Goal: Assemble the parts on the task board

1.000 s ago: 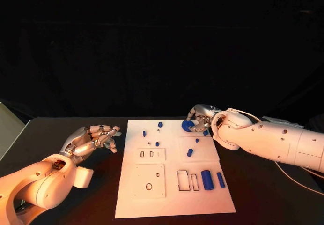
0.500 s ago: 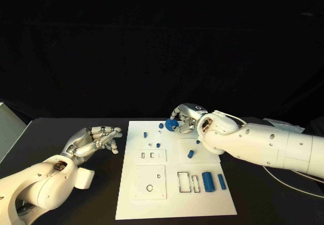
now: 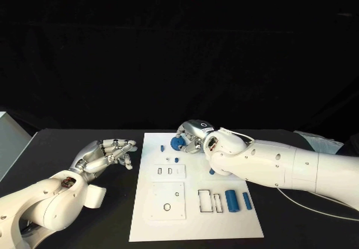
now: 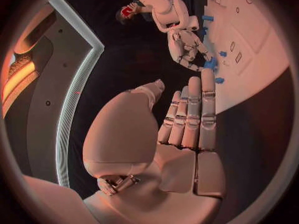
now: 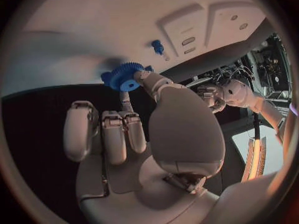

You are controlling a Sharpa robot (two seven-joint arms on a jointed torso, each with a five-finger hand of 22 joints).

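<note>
The right hand (image 3: 191,137) pinches a blue gear (image 3: 178,142) over the far edge of the white task board (image 3: 196,223), while the left hand (image 3: 105,155) hovers empty, fingers apart, beside the board's left edge.

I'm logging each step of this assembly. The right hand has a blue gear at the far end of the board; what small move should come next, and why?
Probably lower the blue gear toward the task board: the right hand pinches it above the board's far end, not seated. The left hand holds nothing.
</note>
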